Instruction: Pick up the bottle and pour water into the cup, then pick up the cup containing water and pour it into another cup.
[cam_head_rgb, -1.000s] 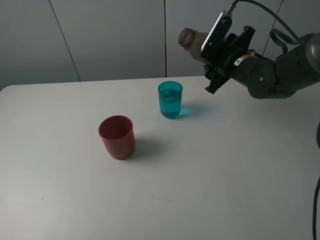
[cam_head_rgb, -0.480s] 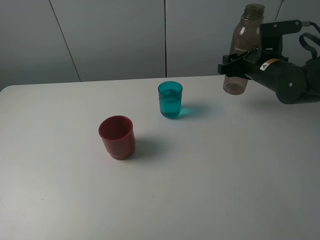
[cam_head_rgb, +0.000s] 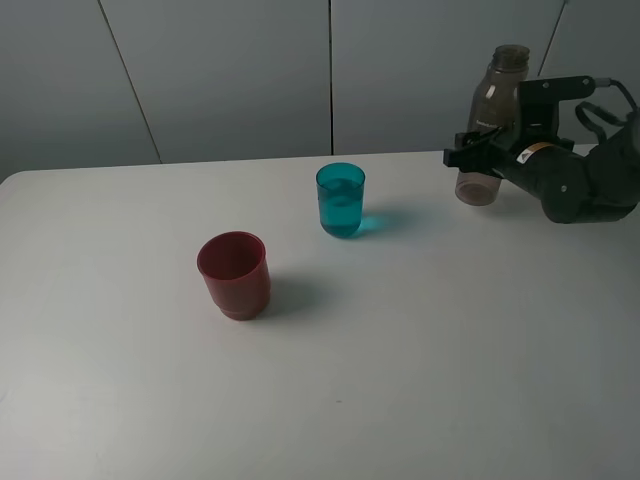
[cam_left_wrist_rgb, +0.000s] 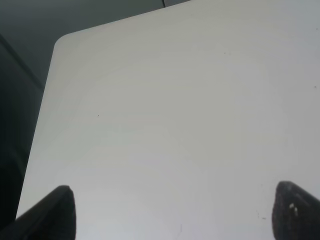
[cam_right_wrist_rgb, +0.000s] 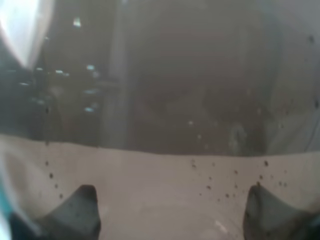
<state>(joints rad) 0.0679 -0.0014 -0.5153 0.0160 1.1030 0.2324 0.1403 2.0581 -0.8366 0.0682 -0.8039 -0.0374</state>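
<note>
Bottle (cam_head_rgb: 495, 105) stands upright at the far right of the counter (cam_head_rgb: 400, 380), clamped around its mid-body by your right end effector (cam_head_rgb: 478, 158); you can't tell whether its base touches the surface. Teal tumbler (cam_head_rgb: 341, 200) sits mid-counter toward the back, with the dark red cup (cam_head_rgb: 234, 274) well apart to its front-left. Your left end effector (cam_left_wrist_rgb: 172, 210) is spread wide over a counter corner, gripping nothing.

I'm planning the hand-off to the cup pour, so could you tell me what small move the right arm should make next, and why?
Probably set the bottle down on the table and open the right gripper: the bottle is upright, low over the table, and the teal cup appears to hold water.
</note>
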